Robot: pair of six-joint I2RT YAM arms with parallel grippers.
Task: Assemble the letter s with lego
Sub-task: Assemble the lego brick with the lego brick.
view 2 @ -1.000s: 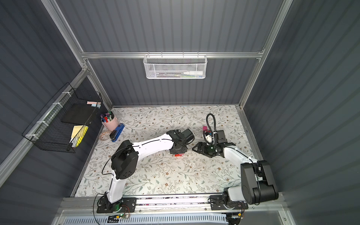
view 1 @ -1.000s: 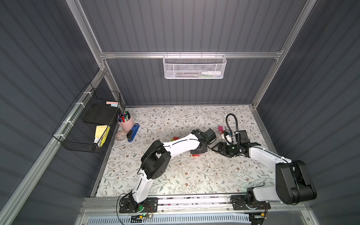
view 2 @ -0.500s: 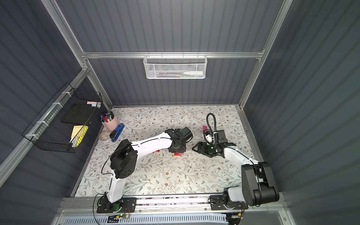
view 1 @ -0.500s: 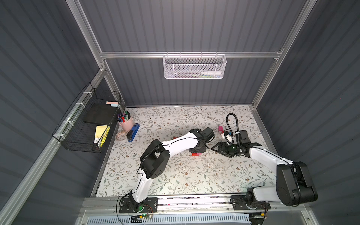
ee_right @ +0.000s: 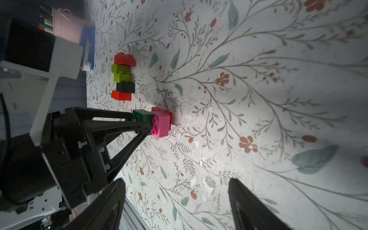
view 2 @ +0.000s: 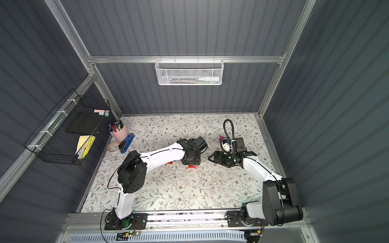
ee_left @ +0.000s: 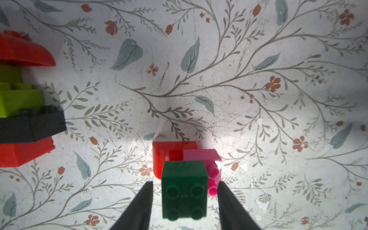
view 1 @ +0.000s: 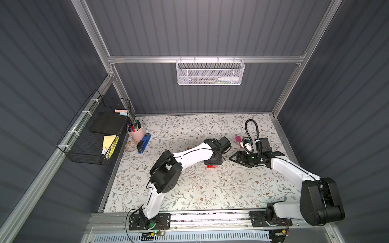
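Dark green brick [ee_left: 184, 173] touching pink brick [ee_left: 201, 156]
Left end effector [ee_left: 184, 185] spread around it; lift straight up, no bumping.

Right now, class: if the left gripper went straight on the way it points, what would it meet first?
Probably the dark green brick, sitting between the left gripper's open fingers; one finger might clip the pink brick beside it. Depth unclear.

left pincer [view 1: 213, 162] hangs over red-pink lego [view 1: 211, 166].
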